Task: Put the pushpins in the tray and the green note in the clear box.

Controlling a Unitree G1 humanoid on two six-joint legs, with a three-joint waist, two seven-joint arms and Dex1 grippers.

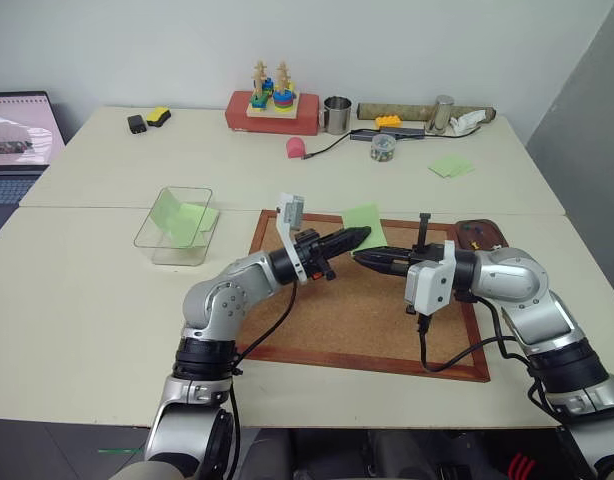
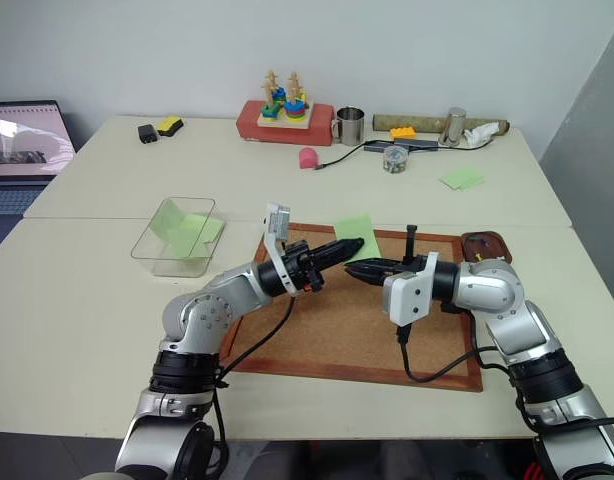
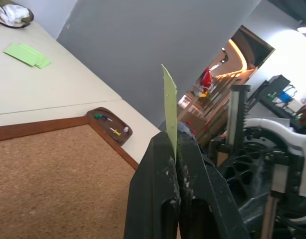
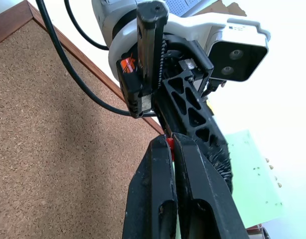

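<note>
Holding the green note (image 1: pixel 365 221) is where I stand: my left gripper (image 1: pixel 359 236) is pinched fully together on its lower edge, and the sheet stands up on edge between the fingers, just above the far rail of the cork board (image 1: pixel 337 310). It is off the board but not yet in the clear box (image 1: pixel 152 236), which sits just beyond the board's left end, well apart from my left jaws. A pale green sheet already leans inside that box; I cannot tell whether it counts toward my job.

My right gripper (image 1: pixel 359 257) is closed tight too, hovering over the board's middle and nearly tip to tip with the left. In the right wrist view a speck of red shows between its fingertips; I judge that to be the red pushpin (image 4: pixel 169 144), though it is too small to be sure.

The tray (image 3: pixel 100 110) lies against the board's far right corner. A few pins rest in it, one with a yellow head (image 3: pixel 115 132), so I take the yellow pin as delivered.

By my reckoning the task is past halfway: one pin in, one in hand, the note gripped. What remains is carrying the red pin right to the tray and the note left across to the box, then releasing both.
</note>
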